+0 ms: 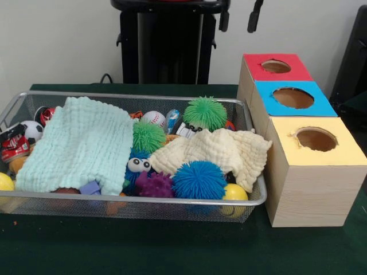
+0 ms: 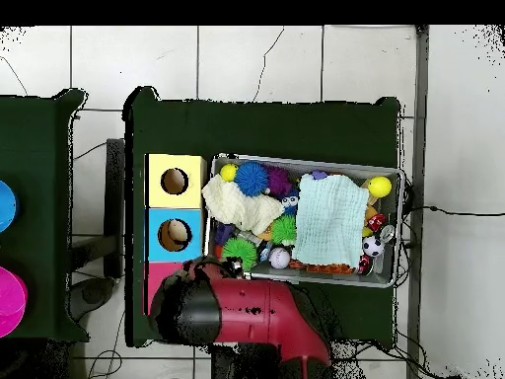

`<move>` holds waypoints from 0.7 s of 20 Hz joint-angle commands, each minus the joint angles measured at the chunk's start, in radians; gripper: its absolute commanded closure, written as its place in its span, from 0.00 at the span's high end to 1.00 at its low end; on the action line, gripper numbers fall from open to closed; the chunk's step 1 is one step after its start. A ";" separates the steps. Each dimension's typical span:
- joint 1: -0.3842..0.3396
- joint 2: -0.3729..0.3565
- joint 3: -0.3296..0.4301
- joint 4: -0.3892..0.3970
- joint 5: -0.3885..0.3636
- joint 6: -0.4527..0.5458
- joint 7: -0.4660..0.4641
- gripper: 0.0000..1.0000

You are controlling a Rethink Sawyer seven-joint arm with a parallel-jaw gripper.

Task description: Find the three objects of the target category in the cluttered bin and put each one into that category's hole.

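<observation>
The wire mesh bin (image 1: 172, 200) is full of toys and shows in both views (image 2: 395, 281). A pale green cloth (image 1: 80, 143) and a cream cloth (image 1: 218, 152) cover much of it. A small orange piece with dark marks (image 1: 136, 114) peeks out at the back beside a baseball; the other orange figures are hidden. The red-surround hole (image 1: 276, 66) is the farthest on the wooden box. In the overhead view my arm (image 2: 192, 308) hangs over the red end of the box and hides that hole. My gripper (image 1: 253, 17) shows only as dark tips at the top edge.
The blue-surround hole (image 1: 293, 98) and the yellow-surround hole (image 1: 316, 139) lie nearer the camera on the same box. Spiky green (image 1: 205, 112) and blue (image 1: 199, 179) balls, a baseball (image 1: 153, 118), a soccer ball (image 1: 32, 130) and yellow balls fill the bin. The pedestal (image 1: 169, 40) stands behind.
</observation>
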 commanded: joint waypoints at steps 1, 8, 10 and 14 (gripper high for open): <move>-0.062 0.101 0.028 -0.169 -0.074 0.064 0.026 1.00; -0.117 0.147 0.053 -0.233 -0.108 0.077 -0.021 1.00; -0.122 0.154 0.055 -0.235 -0.111 0.066 -0.015 1.00; -0.158 0.168 0.058 -0.209 -0.135 0.006 -0.022 1.00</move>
